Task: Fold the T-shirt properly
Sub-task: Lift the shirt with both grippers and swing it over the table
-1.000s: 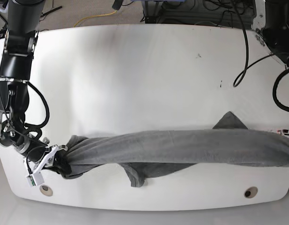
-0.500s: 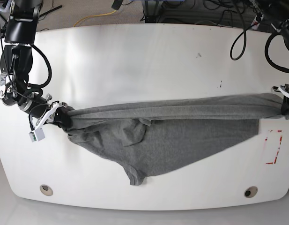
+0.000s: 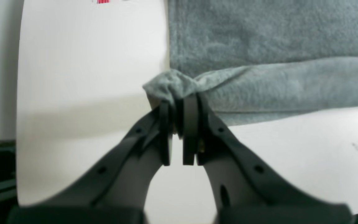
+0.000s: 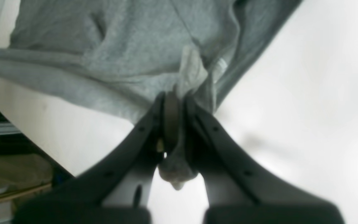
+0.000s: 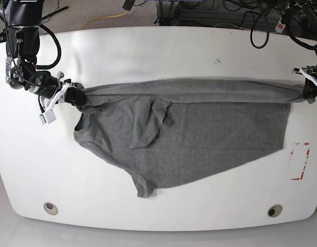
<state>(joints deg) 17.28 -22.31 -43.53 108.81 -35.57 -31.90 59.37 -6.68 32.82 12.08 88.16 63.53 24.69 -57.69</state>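
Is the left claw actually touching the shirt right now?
Touching. The left wrist view shows the left claw shut on a bunched corner of the shirt, with cloth pinched between its fingers.

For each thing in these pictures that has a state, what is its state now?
T-shirt: unfolded, wrinkled, top edge stretched taut between the two arms, the rest spread on the table.
Left gripper: shut on the T-shirt's edge.
Right gripper: shut on a bunch of the T-shirt.
Table: white, with a red mark.
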